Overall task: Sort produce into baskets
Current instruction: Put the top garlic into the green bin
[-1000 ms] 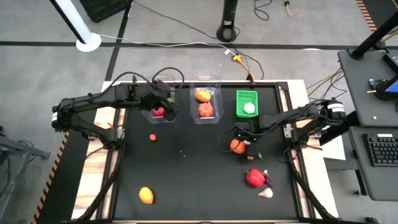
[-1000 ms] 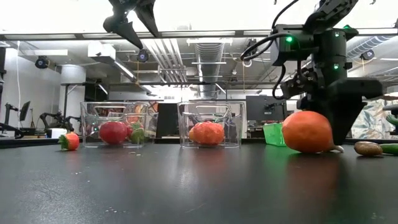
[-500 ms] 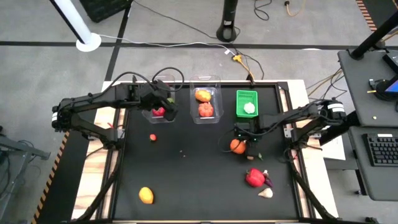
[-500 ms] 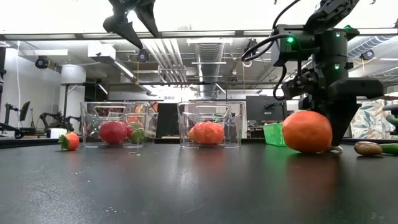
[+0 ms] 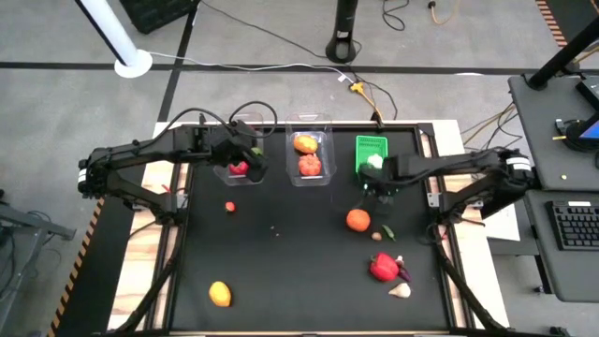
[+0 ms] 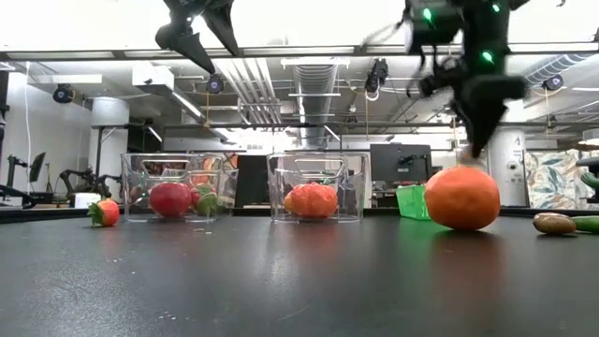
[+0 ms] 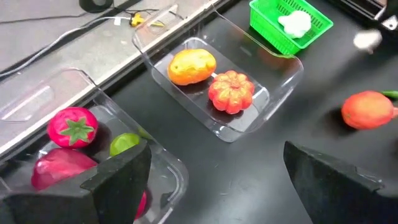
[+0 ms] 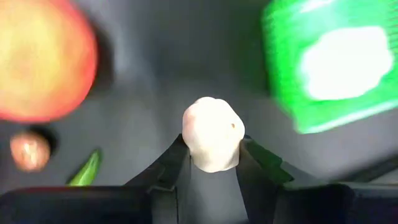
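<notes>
**Inspector A:** State of the right gripper (image 8: 211,163)?

**Inspector B:** Its jaws are pinching a white garlic piece (image 8: 211,133) across its lower half. It hangs above the counter (image 5: 281,271), just beside the green basket (image 5: 371,147), which already holds another white piece (image 7: 294,23).

**A:** Handling assessment?

**B:** Judged light and rigid, a moulded toy. The surface looks smooth and rounded, so it could rotate or squirt out of a narrow pinch. The hold sits across the widest part, which I rate adequate; a grip nearer the tip would be less secure.

**A:** Fragility?

**B:** Low, by appearance. A short drop into the mesh basket should do no harm.

**A:** Left gripper (image 5: 251,161)?

**B:** Jaws spread, holding nothing, hovering over the left clear tub (image 7: 37,106) with its red pieces and a lime green one.

**A:** Remaining produce?

**B:** The orange fruit (image 5: 357,219) lies loose on the counter near the right arm; it is round and likely to roll if nudged. A centred grasp across its middle is advised.
</notes>
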You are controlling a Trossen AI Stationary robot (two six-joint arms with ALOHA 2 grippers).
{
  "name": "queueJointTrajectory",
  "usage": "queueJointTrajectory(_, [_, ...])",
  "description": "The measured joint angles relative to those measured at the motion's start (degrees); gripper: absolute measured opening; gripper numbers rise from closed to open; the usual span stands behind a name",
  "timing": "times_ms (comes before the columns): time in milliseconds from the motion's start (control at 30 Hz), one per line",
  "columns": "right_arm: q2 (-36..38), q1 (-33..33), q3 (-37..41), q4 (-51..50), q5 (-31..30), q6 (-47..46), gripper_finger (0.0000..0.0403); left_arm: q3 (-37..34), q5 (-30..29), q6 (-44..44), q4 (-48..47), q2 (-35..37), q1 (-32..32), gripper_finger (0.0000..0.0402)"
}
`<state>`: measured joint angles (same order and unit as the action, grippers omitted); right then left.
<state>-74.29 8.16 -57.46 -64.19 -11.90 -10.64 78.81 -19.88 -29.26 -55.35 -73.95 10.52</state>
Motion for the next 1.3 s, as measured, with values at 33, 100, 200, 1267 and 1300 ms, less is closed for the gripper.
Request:
queueJointTrajectory(33, [0.36,1.05,-1.85,-0.09,-1.18,0.09,0.0099,-0.01,0.62,-0.12,-0.02,0.00,0.00,0.0346])
queueJointTrajectory(100, [0.79,3.62,-5.87,0.87,-3.51,0.71,0.0099,-0.01,1.80,-0.36,-0.06,0.00,-0.08,0.0346])
queueJointTrajectory(200, [0.66,8.59,-11.36,4.08,-6.21,2.51,0.0099,-0.01,3.99,-0.72,-0.09,-0.02,-0.37,0.0346])
queueJointTrajectory(1267, [-20.37,34.16,-17.78,7.48,3.36,-7.13,0.0132,-0.01,3.92,-14.84,-8.61,-0.02,-12.98,0.0346])
queueJointTrajectory(1300, [-20.50,34.17,-17.78,7.48,3.36,-7.21,0.0143,-0.01,3.93,-14.94,-8.66,-0.02,-12.98,0.0346])
